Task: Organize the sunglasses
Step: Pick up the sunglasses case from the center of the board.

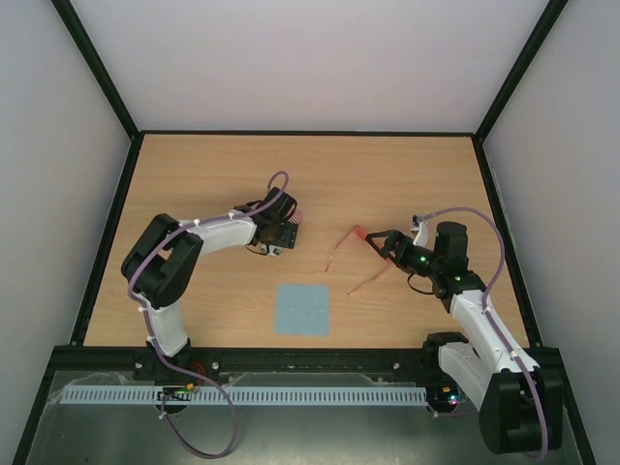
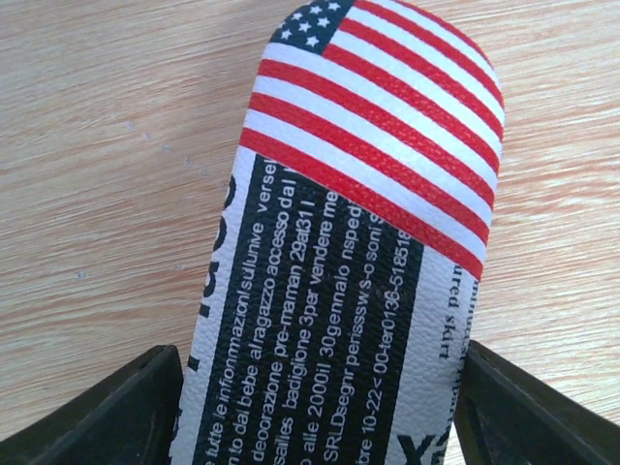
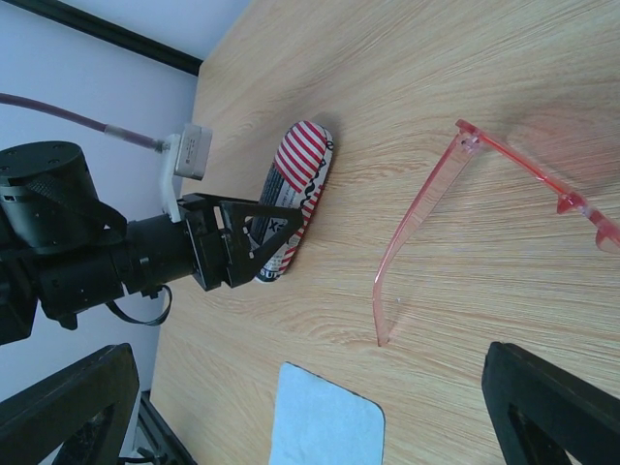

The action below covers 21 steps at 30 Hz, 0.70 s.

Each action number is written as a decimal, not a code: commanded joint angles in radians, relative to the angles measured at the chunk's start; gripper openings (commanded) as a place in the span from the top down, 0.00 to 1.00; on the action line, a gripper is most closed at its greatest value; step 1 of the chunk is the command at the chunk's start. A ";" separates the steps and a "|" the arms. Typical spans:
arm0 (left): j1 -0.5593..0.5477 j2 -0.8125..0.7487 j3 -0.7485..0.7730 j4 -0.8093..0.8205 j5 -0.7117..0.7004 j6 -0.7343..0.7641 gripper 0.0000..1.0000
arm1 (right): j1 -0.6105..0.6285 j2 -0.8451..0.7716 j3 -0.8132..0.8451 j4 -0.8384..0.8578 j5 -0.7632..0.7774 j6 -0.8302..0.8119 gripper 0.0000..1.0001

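The sunglasses (image 1: 356,233), with a thin red-orange frame, lie open on the table right of centre; their temple arms point toward the near edge. In the right wrist view they (image 3: 418,208) lie just ahead of the jaws. My right gripper (image 1: 380,242) is wide open and empty, its tip close to the frame's front. The stars-and-stripes case (image 1: 295,215) lies left of centre. My left gripper (image 2: 320,426) is shut on the case (image 2: 368,194), one finger against each long side. The right wrist view shows that grip (image 3: 247,247) on the case (image 3: 302,184).
A square light-blue cloth (image 1: 300,308) lies flat near the front edge, between the two arms; it also shows in the right wrist view (image 3: 325,426). A black rail (image 1: 291,133) borders the table on all sides.
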 commanded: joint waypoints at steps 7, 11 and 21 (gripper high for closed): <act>0.005 -0.086 -0.008 -0.024 0.035 -0.033 0.36 | 0.007 0.005 -0.013 0.034 -0.046 0.016 0.01; 0.009 -0.186 -0.069 0.012 0.103 -0.057 0.38 | 0.012 0.005 -0.018 0.062 -0.072 0.048 0.01; 0.094 -0.515 -0.345 0.279 0.550 -0.231 0.41 | 0.141 0.018 -0.029 0.265 -0.153 0.220 0.00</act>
